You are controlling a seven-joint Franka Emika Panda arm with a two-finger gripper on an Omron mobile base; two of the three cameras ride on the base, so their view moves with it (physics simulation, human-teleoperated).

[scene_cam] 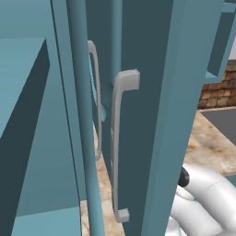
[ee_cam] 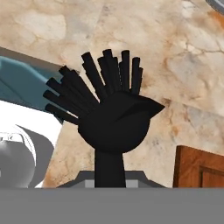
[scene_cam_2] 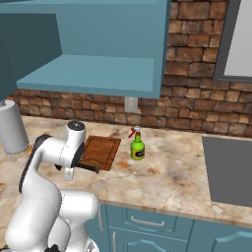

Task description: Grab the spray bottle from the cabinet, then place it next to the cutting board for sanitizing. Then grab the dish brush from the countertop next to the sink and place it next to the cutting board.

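Note:
In the hand view my gripper (ee_cam: 110,178) is shut on the handle of the black dish brush (ee_cam: 114,118), whose bristle head fans out over the mottled tan countertop (ee_cam: 183,65). A corner of the brown wooden cutting board (ee_cam: 199,168) shows at the lower right. From the right base view, the gripper (scene_cam_2: 74,168) hangs low at the left edge of the cutting board (scene_cam_2: 102,150), with the brush's dark handle (scene_cam_2: 88,168) lying along the board's near edge. The green spray bottle (scene_cam_2: 137,145) stands upright on the countertop (scene_cam_2: 167,182) just right of the board.
An open teal cabinet (scene_cam_2: 98,74) hangs above the board. A grey cylinder (scene_cam_2: 12,128) stands at the far left and a dark grey sunken panel (scene_cam_2: 229,170) lies at the right. Teal cabinet doors with grey handles (scene_cam: 117,143) block most of the left base view.

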